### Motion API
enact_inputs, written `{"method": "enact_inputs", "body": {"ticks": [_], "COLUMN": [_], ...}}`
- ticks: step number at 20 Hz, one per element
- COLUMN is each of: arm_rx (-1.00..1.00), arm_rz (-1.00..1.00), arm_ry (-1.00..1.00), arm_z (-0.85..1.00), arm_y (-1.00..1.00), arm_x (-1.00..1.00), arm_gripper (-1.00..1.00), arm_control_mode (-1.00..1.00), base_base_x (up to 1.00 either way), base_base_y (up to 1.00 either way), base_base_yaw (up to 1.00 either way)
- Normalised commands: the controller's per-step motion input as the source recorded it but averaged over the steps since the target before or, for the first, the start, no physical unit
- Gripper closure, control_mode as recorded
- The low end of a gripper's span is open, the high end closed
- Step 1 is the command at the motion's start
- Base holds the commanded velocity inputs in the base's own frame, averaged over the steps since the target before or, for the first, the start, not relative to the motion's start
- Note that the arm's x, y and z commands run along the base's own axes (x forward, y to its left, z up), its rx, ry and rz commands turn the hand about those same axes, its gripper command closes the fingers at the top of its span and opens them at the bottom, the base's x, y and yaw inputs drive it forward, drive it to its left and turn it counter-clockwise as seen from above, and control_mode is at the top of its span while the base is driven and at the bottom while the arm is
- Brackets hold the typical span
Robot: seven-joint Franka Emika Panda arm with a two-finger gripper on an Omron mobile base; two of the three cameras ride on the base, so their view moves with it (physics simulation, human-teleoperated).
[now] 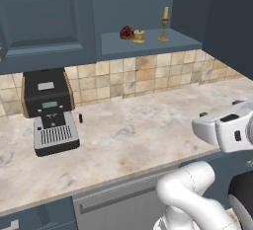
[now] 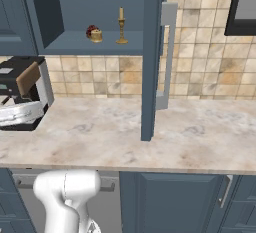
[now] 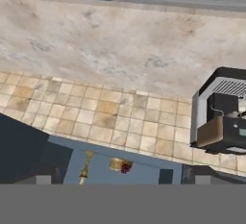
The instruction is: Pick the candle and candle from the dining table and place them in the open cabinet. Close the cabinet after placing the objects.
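Both candles stand on the shelf of the open cabinet (image 1: 148,46). The thin cream candle on its brass candlestick (image 1: 164,25) (image 2: 121,27) (image 3: 86,165) is upright. To its left sits the squat yellow-gold candle (image 1: 139,36) (image 2: 96,36) (image 3: 116,164). My gripper (image 1: 220,109) (image 3: 123,180) hovers open and empty above the counter's front edge, well short of the shelf. The hand view is upside down and looks toward the shelf. The cabinet door (image 2: 152,57) stands wide open, edge-on, with its silver bar handle (image 2: 167,52). The dining table is out of view.
A small dark red lump (image 1: 127,32) lies on the shelf beside the squat candle. A black and silver coffee machine (image 1: 49,110) (image 2: 22,84) (image 3: 223,112) stands on the beige marbled counter (image 1: 138,135) at the left. A tiled backsplash runs behind.
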Motion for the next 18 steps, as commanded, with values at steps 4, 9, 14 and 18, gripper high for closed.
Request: {"method": "enact_inputs", "body": {"ticks": [4,9,14,18], "arm_rx": [0.19,0.24,0.26,0.30], "arm_rz": [0.00,-0.03,-0.07,-0.09], "arm_ry": [0.00,0.00,0.00,0.00], "arm_z": [0.00,0.00,0.00,0.02], "arm_y": [-0.42,-0.24,-0.14,-0.19], "arm_x": [-0.36,-0.50,-0.63,-0.48], "arm_gripper": [-1.00,-1.00,-1.00,-1.00], "arm_control_mode": [-1.00,-1.00,-1.00,-1.00], "base_base_x": [0.00,0.00,0.00,0.00], "base_base_y": [0.00,0.00,0.00,0.00], "base_base_yaw": [0.00,0.00,0.00,0.00]}}
